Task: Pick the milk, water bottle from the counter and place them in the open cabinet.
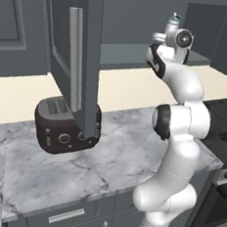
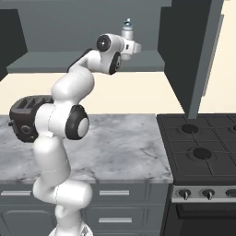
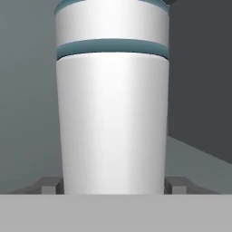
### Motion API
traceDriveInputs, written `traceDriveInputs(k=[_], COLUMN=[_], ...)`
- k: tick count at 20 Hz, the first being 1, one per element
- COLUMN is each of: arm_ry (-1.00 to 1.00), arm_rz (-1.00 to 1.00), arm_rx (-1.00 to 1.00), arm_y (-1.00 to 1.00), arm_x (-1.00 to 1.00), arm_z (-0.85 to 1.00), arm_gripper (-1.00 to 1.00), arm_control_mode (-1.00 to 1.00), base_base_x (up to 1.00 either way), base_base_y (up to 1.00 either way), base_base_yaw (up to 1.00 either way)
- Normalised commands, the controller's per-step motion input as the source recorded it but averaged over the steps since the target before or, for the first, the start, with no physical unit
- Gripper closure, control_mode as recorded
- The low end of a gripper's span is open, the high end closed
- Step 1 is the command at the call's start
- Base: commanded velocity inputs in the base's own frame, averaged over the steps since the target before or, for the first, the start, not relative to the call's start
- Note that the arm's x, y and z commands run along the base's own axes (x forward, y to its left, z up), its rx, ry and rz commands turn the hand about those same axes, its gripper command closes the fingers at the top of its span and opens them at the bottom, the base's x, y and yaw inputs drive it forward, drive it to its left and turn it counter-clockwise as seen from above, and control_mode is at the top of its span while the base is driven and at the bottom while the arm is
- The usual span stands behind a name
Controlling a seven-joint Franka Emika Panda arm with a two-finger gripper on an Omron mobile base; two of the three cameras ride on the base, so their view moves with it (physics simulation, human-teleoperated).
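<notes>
Water bottle (image 3: 112, 113) clamped between gripper (image 3: 113, 186) fingers (image 3: 50, 185), jaws spread to bottle's width, pads pressed on both sides near base. Bottle held upright, raised to open cabinet (image 1: 140, 56) shelf level, teal cap (image 2: 127, 22) seen above wrist. Toaster (image 1: 65, 125) seen on marble worktop (image 1: 106, 159) below.

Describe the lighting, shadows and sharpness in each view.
Left base view: soft even light, the black toaster casts no visible shadow on the grey-white veined marble counter beneath it, edges crisp. Right base view: the dark grey open wall cabinet is shaded inside, no glare. Hand view: the slim light grey water bottle with teal band looms close, a broad soft highlight down its middle, slightly blurred.
</notes>
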Motion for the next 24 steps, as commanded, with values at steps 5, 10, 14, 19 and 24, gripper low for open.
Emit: traceDriveInputs(k=[5, 10, 14, 19, 24], arm_ry=[0.00, 0.00, -0.03, -0.02, 0.00], arm_rz=[0.00, 0.00, 0.00, 0.00, 0.00], arm_rx=[0.00, 0.00, 0.00, 0.00, 0.00], arm_y=[-0.03, 0.00, 0.00, 0.00, 0.01], arm_x=[0.46, 0.25, 0.01, 0.00, 0.01], arm_z=[-0.32, -0.33, -0.42, -0.38, -0.38], arm_gripper=[1.00, 1.00, 1.00, 1.00, -1.00], arm_control_mode=[-1.00, -1.00, -1.00, -1.00, -1.00], base_base_x=[0.00, 0.00, 0.00, 0.00, 0.00], base_base_y=[0.00, 0.00, 0.00, 0.00, 0.00], base_base_yaw=[0.00, 0.00, 0.00, 0.00, 0.00])
